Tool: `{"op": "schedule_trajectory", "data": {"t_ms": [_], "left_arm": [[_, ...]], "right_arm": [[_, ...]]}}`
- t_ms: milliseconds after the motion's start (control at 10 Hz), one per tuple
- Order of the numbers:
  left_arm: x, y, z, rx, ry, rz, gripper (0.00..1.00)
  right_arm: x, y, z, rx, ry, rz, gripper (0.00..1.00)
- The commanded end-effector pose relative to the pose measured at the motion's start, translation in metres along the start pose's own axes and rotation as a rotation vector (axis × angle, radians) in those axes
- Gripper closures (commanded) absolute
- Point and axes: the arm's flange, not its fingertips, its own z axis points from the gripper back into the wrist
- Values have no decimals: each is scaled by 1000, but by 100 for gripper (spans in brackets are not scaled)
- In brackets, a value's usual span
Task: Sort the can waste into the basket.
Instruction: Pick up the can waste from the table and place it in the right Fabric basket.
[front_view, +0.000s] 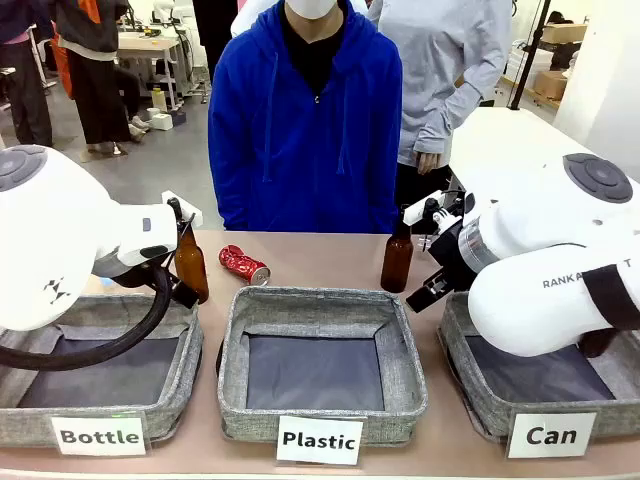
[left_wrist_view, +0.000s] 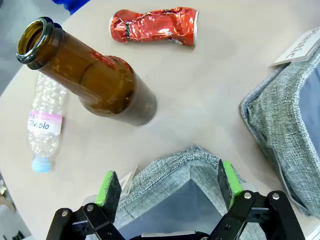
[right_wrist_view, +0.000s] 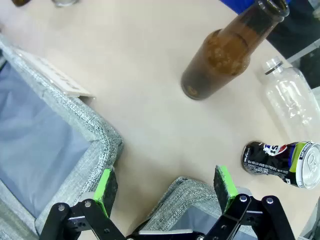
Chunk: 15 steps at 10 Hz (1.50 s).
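A crushed red can lies on the table behind the middle basket; the left wrist view has the same red can at its top. A dented dark can with a silver top lies on its side beside the corner of the "Can" basket. In the front view that grey "Can" basket stands at the right, under my right arm. My right gripper hangs open over its back corner, holding nothing. Above a corner of the "Bottle" basket, my left gripper is open and empty too.
Two brown glass bottles stand upright behind the baskets. Clear plastic bottles lie near each. The "Plastic" basket sits in the middle and the "Bottle" basket at the left. A person in a blue hoodie stands across the table.
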Motion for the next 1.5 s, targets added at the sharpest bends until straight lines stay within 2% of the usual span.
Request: {"op": "schedule_trajectory", "data": {"t_ms": [0, 1400], "left_arm": [[0, 0, 0, 0, 0, 1, 0], [0, 0, 0, 0, 0, 1, 0]], "right_arm": [[0, 0, 0, 0, 0, 1, 0], [0, 0, 0, 0, 0, 1, 0]]}}
